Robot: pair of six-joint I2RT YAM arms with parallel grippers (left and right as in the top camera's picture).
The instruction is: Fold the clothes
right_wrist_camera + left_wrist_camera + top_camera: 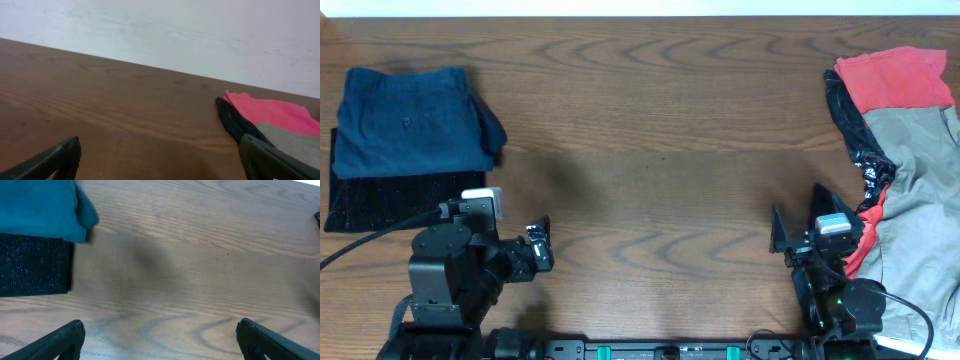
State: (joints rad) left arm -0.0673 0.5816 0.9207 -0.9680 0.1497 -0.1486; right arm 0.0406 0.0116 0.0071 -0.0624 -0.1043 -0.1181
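A folded blue garment [408, 120] lies on a folded black knit garment [382, 198] at the far left; both show in the left wrist view, blue [40, 207] above black [32, 265]. A loose pile sits at the right edge: a red garment [895, 78], a grey garment [920, 190] and a black garment [855, 135]. The right wrist view shows the red [270, 111], black [232, 122] and grey [295, 142] pieces. My left gripper [542, 245] is open and empty over bare wood, right of the folded stack. My right gripper [810, 225] is open and empty beside the pile's left edge.
The wooden table [660, 140] runs between the stack and the pile. A white wall [175, 30] stands behind the table's far edge. The arm bases and cables sit along the front edge.
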